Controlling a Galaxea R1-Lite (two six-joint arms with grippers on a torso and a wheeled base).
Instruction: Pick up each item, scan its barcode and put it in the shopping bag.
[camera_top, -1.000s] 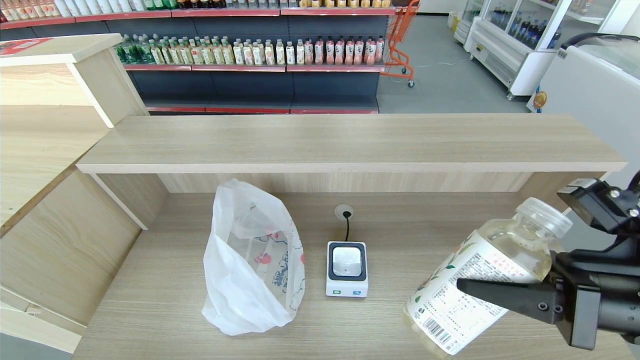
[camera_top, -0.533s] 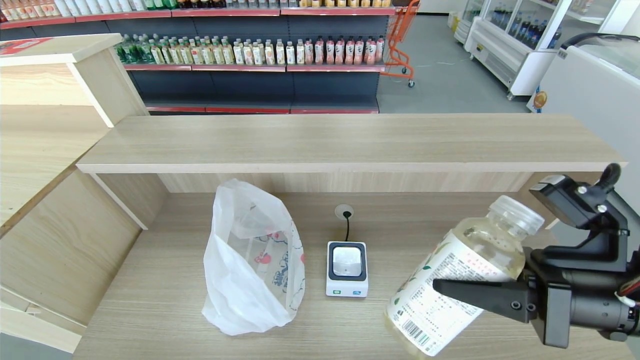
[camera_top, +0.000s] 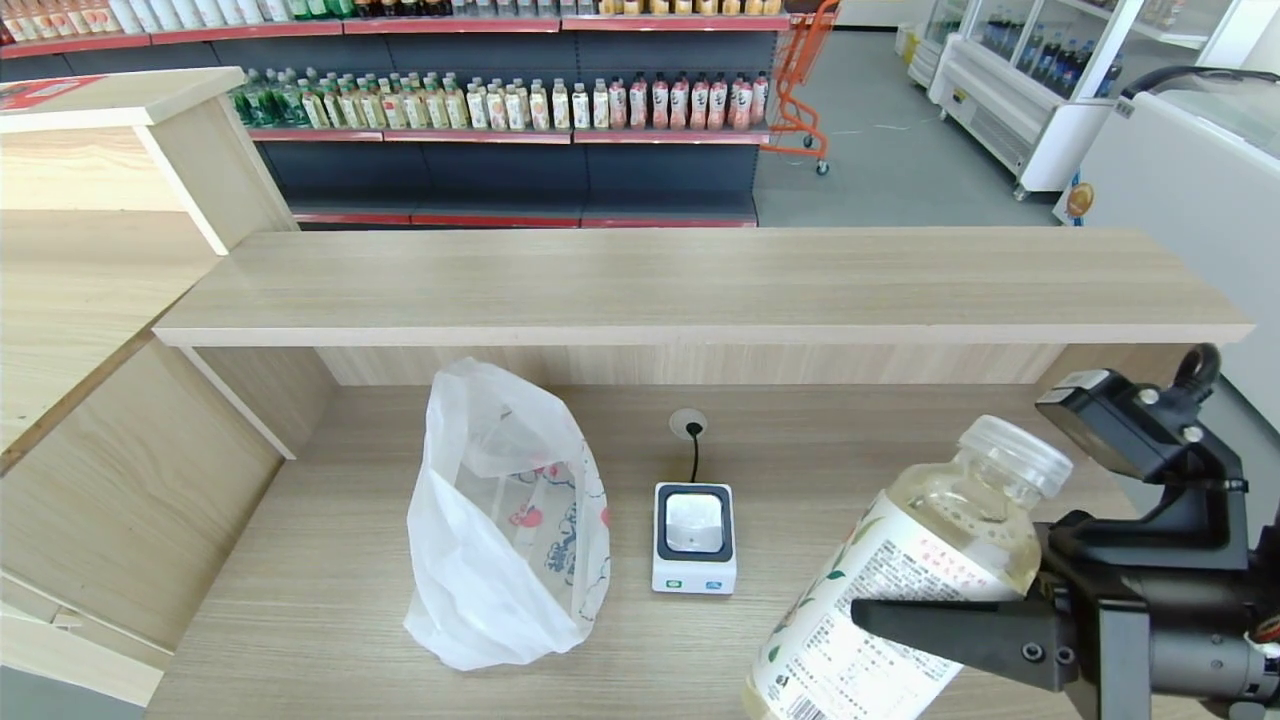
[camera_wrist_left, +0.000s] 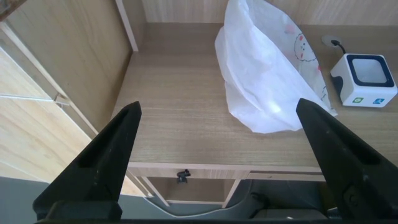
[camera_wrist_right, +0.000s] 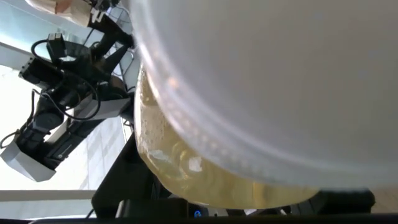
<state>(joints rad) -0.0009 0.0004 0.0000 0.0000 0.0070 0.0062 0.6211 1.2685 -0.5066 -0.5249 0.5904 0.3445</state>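
**Asker:** What has your pincer got?

**Me:** My right pincer (camera_top: 905, 618) is closed around the bottle (camera_top: 930, 560). One black finger lies across the label, and the other is behind the bottle. The bottle hangs tilted, cap up and to the far right, above the near right part of the counter (camera_top: 300, 600). It is to the right of the scanner (camera_top: 694, 535), not over its window. My left pincer (camera_wrist_left: 217, 168) is spread wide with nothing in it, back at the counter's near edge and apart from the shopping bag (camera_top: 500, 520).

**Asker:** How far along does that put you?

**Me:** I judge the pick-up of this bottle done. Scanning it and dropping it into the bag are both left. The bag stands open just left of the scanner, well apart from the bottle.

**Asker:** What can't you make out?

**Me:** The bottle's foot runs off the near edge of the head view, so the barcode (camera_top: 800, 708) is cut to a sliver. I see red and blue marks through the bag's plastic. They may be print on the bag or an item inside; I can't tell which. The bottle also sits so close to my right wrist camera that I get its curved wall and pale liquid, not how my fingers sit on it.
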